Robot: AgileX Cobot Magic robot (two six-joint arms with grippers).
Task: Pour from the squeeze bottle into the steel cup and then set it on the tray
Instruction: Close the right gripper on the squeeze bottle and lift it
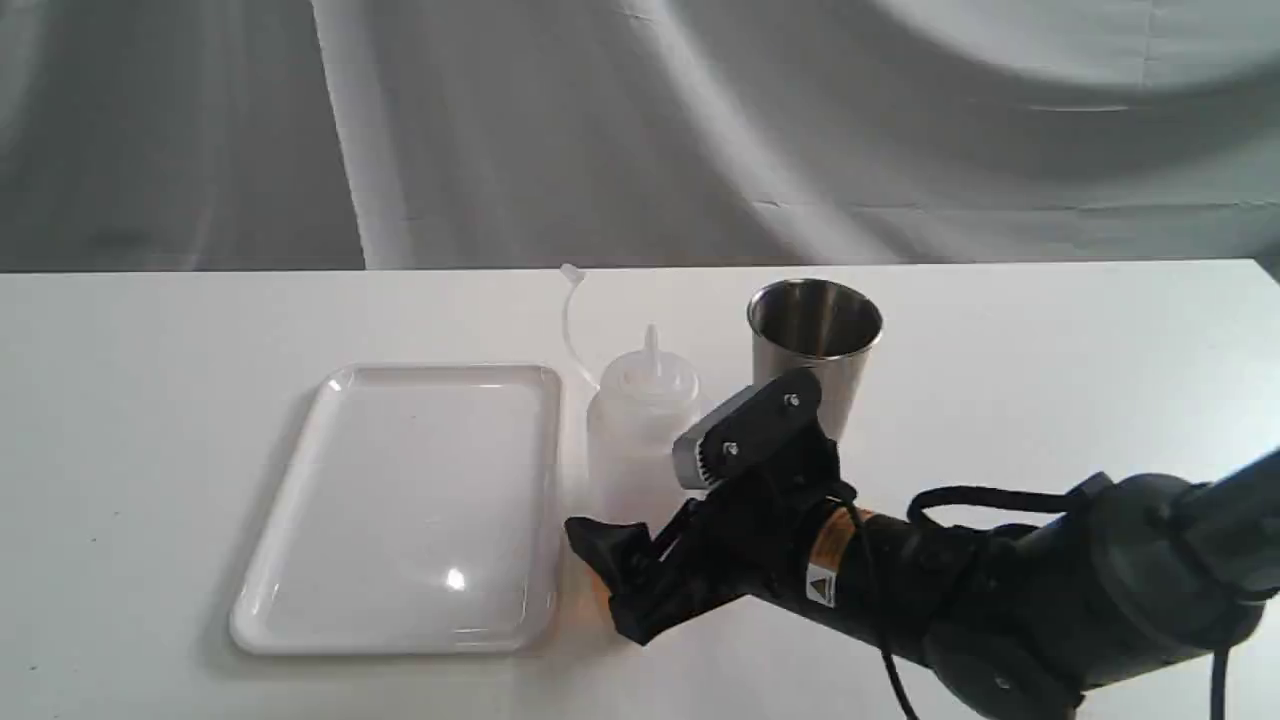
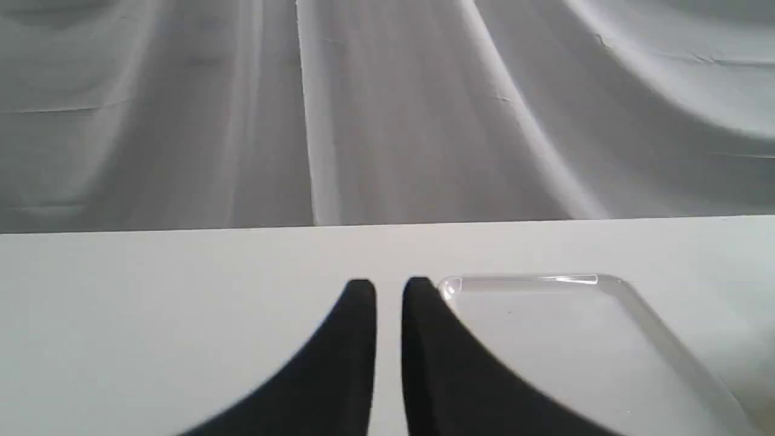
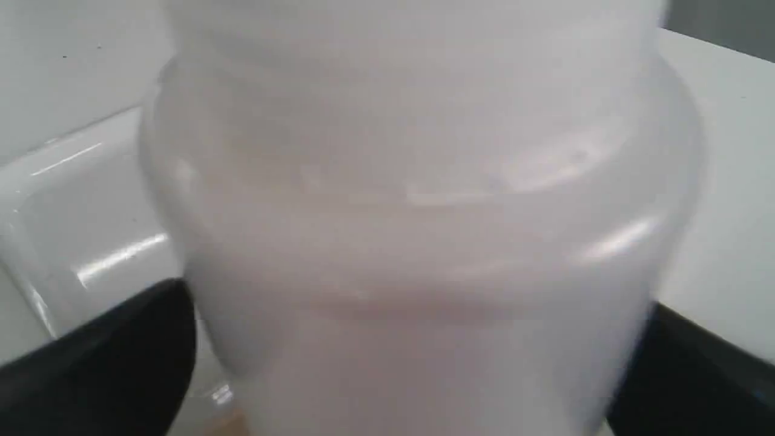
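Nothing of the task proper is done. The translucent whitish plastic squeeze bottle with its pointed nozzle (image 1: 640, 420) stands on the white counter (image 1: 150, 400). No liquid shows in the brushed stainless-steel cup (image 1: 815, 345), and the flat glossy white rectangular tray (image 1: 400, 500) carries nothing. The step in hand looks like the grasp. The right gripper (image 1: 640, 500) reaches in from 4 o'clock and straddles the bottle's lower body, one black finger on each side. In the right wrist view the fingers (image 3: 121, 357) lie close against the walls, but I cannot tell whether they pinch it or only flank it. The left gripper (image 2: 389, 287) is held level high above the table, away from the tray, its fingers drawn almost together on nothing. Lifting, tipping over the cup, pouring and setting the bottle on the tray are all left to do.

In the exterior view the bottle sits between the other two, with the tray just beside it at 9 o'clock and the cup near at 1 o'clock. Its long axis is upright and the nozzle points to 12 o'clock, not toward the cup. The thin cap strap arcs off toward 11 o'clock. Pouring will likely need the nozzle swung down toward 1 or 2 o'clock
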